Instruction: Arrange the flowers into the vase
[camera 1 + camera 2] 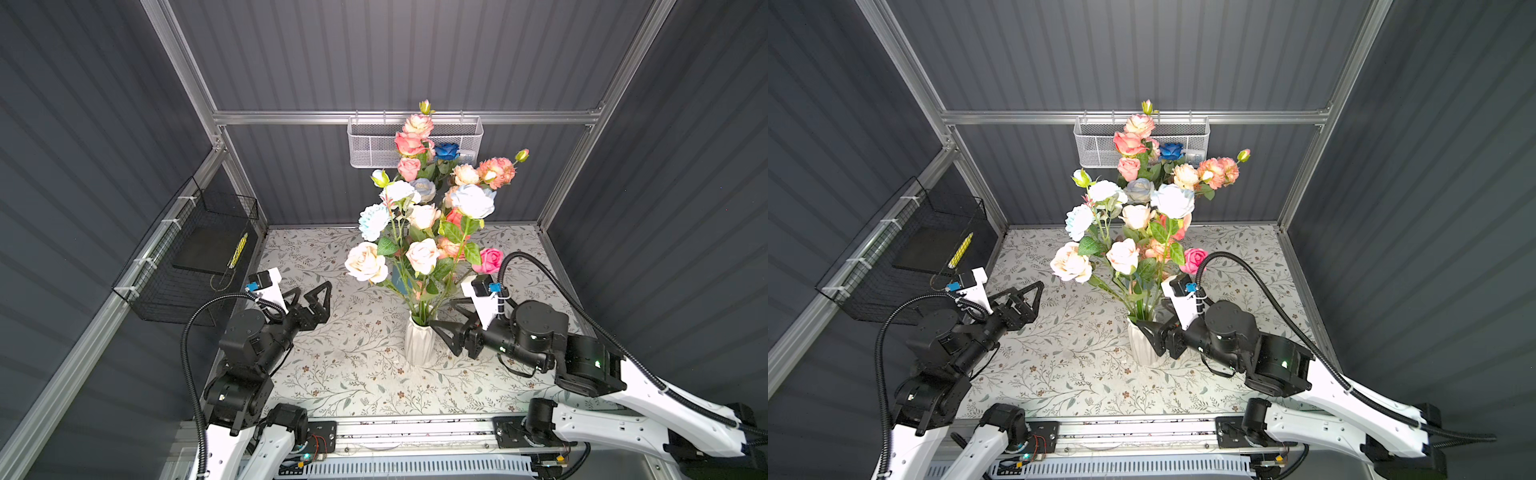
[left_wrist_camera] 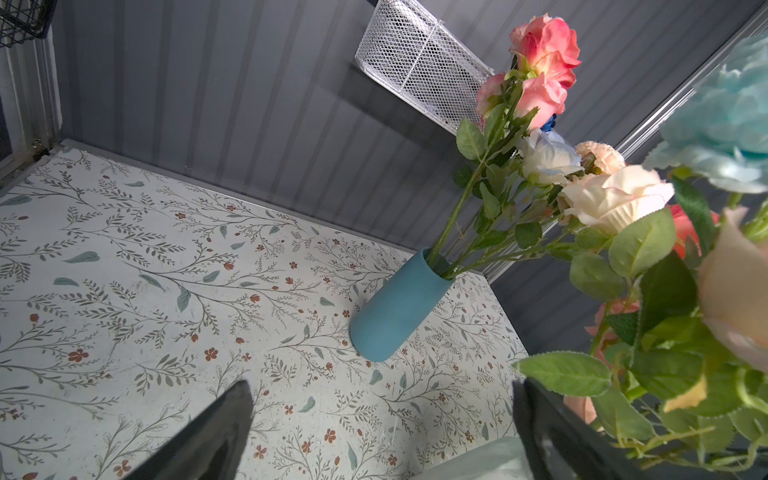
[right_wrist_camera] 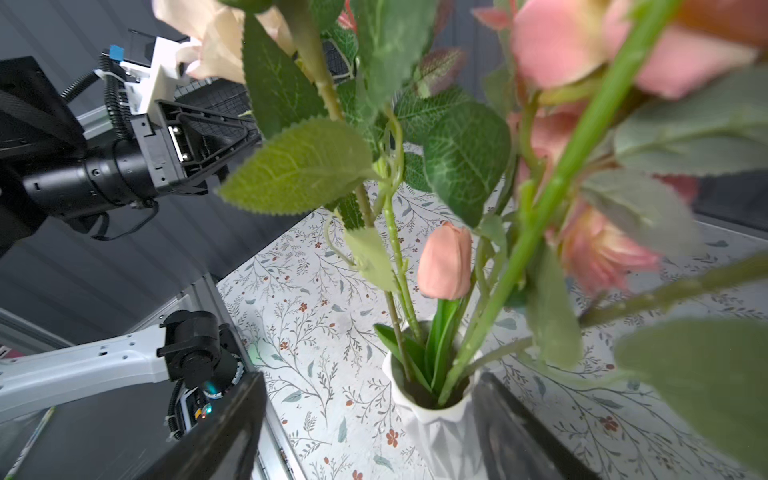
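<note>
In both top views, white vase (image 1: 419, 345) upright near the middle of the table (image 1: 332, 386), packed with the flowers (image 1: 424, 216), blooms fanning high and back toward a white mesh basket (image 1: 374, 145) on the rear rail, its contents not to be made out. Right gripper (image 1: 442, 312) level with the vase mouth, jaws spread wide just beside the rim and clamping nothing, placed so most likely to guide a stem into the mouth; whether about the stems or only next to them, unclear from here. Left gripper (image 1: 323, 297) well apart on the left, jaws wide and empty, probably kept clear of the bouquet. Black wire basket (image 1: 187, 257) on the left wall, holding a dark flat slab and something yellow, too small to name. In the left wrist view, a second, blue vase (image 2: 395, 307) further back on the table, holding its own pink, cream and peach stems; own jaws far apart with bare table between. In the right wrist view, white rim seen between the two jaws; inside, several green stems and a pink tulip bud (image 3: 444, 262) low over the mouth, little room left. No loose flower seen on the table, so task seemingly near its end
</note>
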{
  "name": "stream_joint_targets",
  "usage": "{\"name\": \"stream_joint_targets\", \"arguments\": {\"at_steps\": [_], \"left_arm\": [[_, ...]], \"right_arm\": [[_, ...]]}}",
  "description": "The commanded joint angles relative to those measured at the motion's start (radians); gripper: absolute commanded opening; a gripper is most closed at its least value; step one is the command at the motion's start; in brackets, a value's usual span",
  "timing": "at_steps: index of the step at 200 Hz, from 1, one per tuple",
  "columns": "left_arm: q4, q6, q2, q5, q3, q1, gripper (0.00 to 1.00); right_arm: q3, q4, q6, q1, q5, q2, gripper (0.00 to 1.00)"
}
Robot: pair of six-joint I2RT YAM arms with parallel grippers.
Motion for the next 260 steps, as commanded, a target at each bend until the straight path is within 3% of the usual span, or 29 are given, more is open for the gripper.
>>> {"name": "stream_joint_targets", "arguments": {"at_steps": [1, 78, 101, 131, 162, 186, 204, 228, 260], "left_arm": [[0.034, -0.014, 0.013, -0.009, -0.018, 0.001, 1.0], [0.031, -0.022, 0.051, -0.087, -0.038, 0.0, 1.0], [0.013, -0.025, 0.082, -0.165, -0.051, 0.001, 1.0], [0.009, -0.032, 0.165, -0.267, -0.069, 0.001, 1.0], [0.025, 0.014, 0.314, -0.341, -0.081, 0.001, 1.0], [0.086, -0.018, 0.458, -0.527, -0.11, 0.004, 1.0], [0.201, 0.055, 0.571, -0.568, -0.113, 0.018, 1.0], [0.351, 0.148, 0.721, -0.729, -0.117, 0.05, 1.0], [0.621, 0.317, 0.92, -0.819, -0.155, 0.073, 1.0]], "right_arm": [[-0.047, -0.05, 0.037, 0.005, -0.065, -0.037, 0.98], [-0.277, -0.101, 0.146, 0.027, -0.076, -0.263, 0.99], [-0.342, -0.13, 0.215, 0.027, 0.084, -0.301, 0.99], [-0.392, -0.188, 0.378, 0.027, 0.385, -0.316, 0.99], [-0.449, -0.117, 0.431, 0.026, 0.532, -0.343, 0.99], [-0.488, -0.082, 0.46, 0.009, 0.648, -0.345, 0.99], [-0.515, -0.022, 0.424, -0.045, 0.644, -0.341, 0.99], [-0.528, 0.063, 0.383, -0.165, 0.533, -0.305, 0.99], [-0.467, 0.046, 0.371, -0.307, 0.508, -0.19, 0.99]]}}
